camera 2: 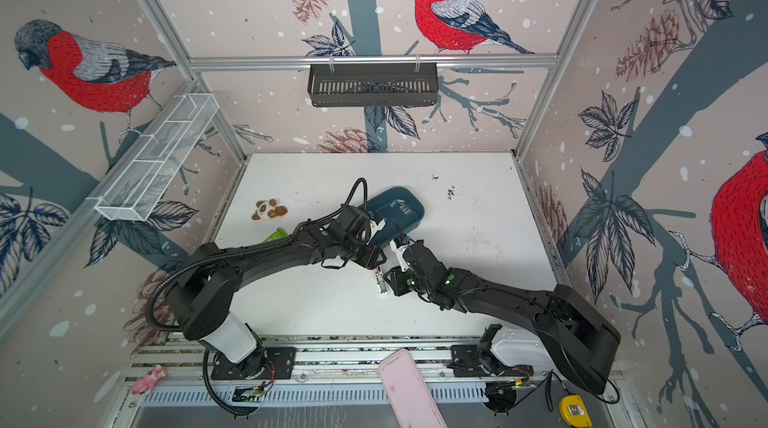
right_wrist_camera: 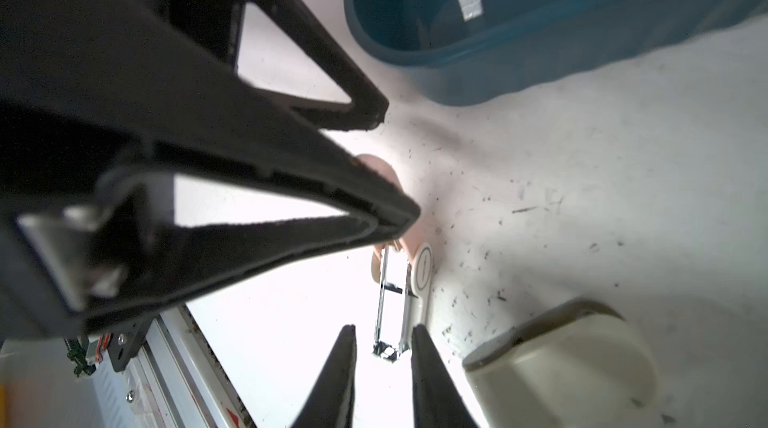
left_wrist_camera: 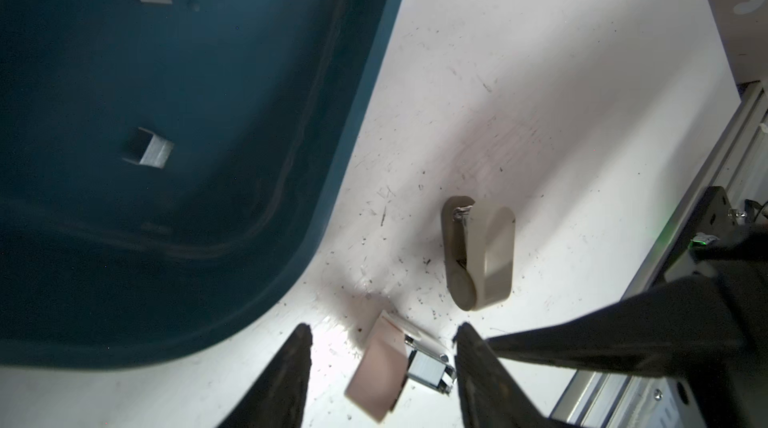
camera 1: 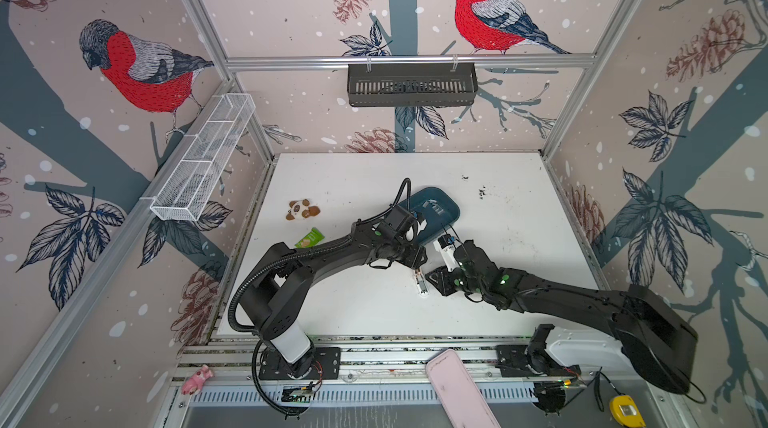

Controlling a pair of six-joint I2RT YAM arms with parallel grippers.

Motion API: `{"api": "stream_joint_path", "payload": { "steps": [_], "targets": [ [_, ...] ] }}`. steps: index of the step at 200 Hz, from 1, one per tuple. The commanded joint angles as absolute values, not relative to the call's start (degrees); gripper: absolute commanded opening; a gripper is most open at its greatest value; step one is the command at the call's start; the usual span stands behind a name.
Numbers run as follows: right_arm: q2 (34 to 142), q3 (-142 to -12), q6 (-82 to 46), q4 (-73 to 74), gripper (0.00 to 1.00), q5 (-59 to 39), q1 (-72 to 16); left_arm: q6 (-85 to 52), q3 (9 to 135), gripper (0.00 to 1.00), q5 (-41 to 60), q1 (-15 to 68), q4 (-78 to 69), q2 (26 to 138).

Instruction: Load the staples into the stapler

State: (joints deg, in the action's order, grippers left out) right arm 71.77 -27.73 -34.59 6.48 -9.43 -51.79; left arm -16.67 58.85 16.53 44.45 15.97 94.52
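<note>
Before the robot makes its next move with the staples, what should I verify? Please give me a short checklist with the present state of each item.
1. Pink stapler lies open, magazine exposed: ok.
2. Left gripper open, fingers on either side of the pink stapler: ok.
3. Right gripper open at the magazine's end: ok.
4. Staples available in the tray: ok.
5. A strip held by either gripper: not ok, neither holds one.
6. Magazine already filled: cannot tell.
</note>
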Motion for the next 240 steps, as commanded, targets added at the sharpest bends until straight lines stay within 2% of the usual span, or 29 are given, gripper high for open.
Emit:
{"api": "stream_joint_path", "payload": {
  "steps": [1, 50, 91, 140, 162, 212, 240],
  "targets": [
    [74.0, -27.94, -36.21, 8.01, 0.3, -6.72, -53.8, -16.44, 58.45, 0.57, 16.58, 44.19, 15.65, 94.99],
    [77.63, -28.69, -36.56, 6.74, 0.34, -3.26, -57.17, -16.0, 58.53, 0.58, 18.62, 43.77, 14.64, 95.86],
    [80.66, -30.85, -36.14, 3.63, 0.36, 3.03, -60.7, -15.41, 58.26, 0.55, 21.93, 43.77, 13.33, 95.95],
    [84.94, -33.74, -36.05, 0.45, 0.24, 9.89, -64.4, -15.12, 57.48, 0.46, 23.64, 43.27, 12.35, 95.3],
    [85.85, -34.36, -35.87, -0.41, 0.2, 11.5, -65.12, -15.04, 55.24, 0.45, 25.55, 42.57, 11.18, 94.16],
    [86.36, -35.23, -34.73, -1.92, 0.17, 12.45, -65.48, -15.92, 53.74, 0.46, 29.55, 40.96, 8.94, 93.38],
    [86.83, -35.18, -34.72, -2.02, 0.16, 12.48, -65.48, -16.63, 53.29, 0.42, 31.81, 40.87, 9.17, 93.31]
  ]
}}
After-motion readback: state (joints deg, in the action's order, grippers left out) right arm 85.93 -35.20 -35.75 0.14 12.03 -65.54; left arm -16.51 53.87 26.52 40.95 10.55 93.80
